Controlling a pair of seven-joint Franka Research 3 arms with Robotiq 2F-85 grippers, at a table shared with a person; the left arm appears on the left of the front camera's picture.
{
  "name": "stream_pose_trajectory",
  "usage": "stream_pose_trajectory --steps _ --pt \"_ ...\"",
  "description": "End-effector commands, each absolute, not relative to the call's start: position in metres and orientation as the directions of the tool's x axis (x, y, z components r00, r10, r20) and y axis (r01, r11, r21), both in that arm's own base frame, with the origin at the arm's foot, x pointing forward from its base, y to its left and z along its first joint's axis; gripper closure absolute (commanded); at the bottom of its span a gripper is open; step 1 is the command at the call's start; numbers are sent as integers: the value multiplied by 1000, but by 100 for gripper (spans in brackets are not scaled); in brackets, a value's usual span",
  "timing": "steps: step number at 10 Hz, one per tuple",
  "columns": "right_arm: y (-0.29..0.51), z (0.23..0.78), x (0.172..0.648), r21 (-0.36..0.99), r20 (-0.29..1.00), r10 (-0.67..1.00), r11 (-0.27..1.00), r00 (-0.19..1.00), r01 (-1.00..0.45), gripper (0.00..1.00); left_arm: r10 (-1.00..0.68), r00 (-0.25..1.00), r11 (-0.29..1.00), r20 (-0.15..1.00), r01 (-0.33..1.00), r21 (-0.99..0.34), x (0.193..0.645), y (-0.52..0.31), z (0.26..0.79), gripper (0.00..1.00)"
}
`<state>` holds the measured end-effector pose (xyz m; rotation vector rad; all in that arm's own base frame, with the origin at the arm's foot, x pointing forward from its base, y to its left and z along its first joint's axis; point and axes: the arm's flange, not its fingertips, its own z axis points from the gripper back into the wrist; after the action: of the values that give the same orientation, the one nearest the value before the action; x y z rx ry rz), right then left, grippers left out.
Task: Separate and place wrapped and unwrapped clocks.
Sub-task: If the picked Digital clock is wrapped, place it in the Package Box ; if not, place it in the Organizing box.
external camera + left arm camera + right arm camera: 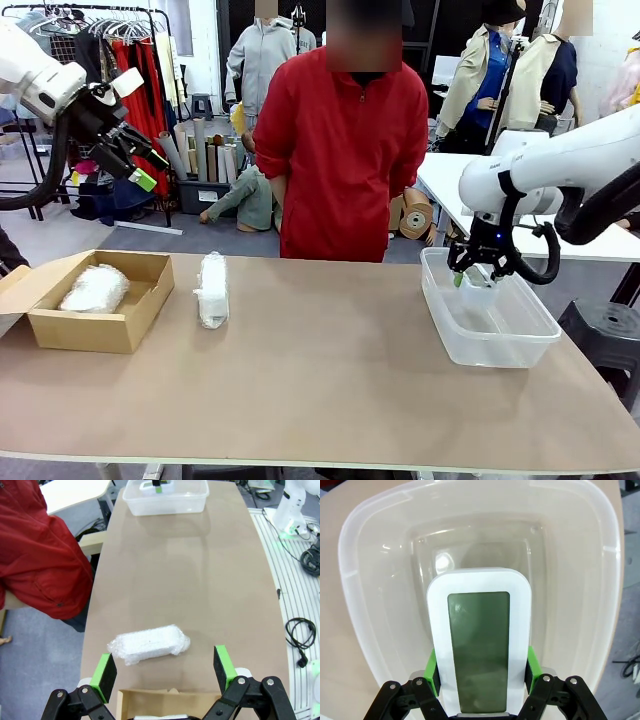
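Brown cardboard box [128, 322]: is sitting open at the table's left end, its flap hanging out over the left edge.
First wrapped clock [94, 288]: is lying inside that box, in its bubble-wrap.
Left gripper [140, 165]: is hanging high above the box end, green pads spread wide, gripping nothing.
Second wrapped clock [212, 290]: is lying on bare table just right of the box, apart from it, near the far edge.
Table [330, 370]: is lying bare across its middle, giving wide room between the bundle and the tub.
Right gripper [472, 278]: is pinching the bare clock by its long sides, pads pressed against both.
Bare clock [479, 630]: is hanging roughly flat over the tub's far end, screen facing the wrist camera; whether it is touching the floor, I cannot tell.
Clear plastic tub [535, 335]: is sitting near the table's right edge.
Step in hand: probably setting the bare clock down in the tub; easing it low and centred before letting go should avoid a drop.
Edges: the far wall is standing closest, so any shifting should be going toward the tub's middle.
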<state>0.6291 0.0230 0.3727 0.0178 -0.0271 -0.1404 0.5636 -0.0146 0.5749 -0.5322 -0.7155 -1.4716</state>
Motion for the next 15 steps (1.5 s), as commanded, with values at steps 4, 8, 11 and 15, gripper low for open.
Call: stream_pose_trajectory --steps 4,8,11,15 --pt "18 346 632 -37 10 -185 982 983 185 100 -705 -40 46 708 994 102 561 -14 576 0" --pt "14 325 631 -74 -55 -186 981 981 181 100 -705 -40 46 708 994 102 561 -14 576 0" --pt "12 319 631 -81 -73 -191 979 979 185 92 -705 -40 46 708 994 102 561 -14 576 0" --pt "11 319 631 -84 -98 -194 979 976 186 24 -705 -40 46 708 994 102 561 -14 576 0"
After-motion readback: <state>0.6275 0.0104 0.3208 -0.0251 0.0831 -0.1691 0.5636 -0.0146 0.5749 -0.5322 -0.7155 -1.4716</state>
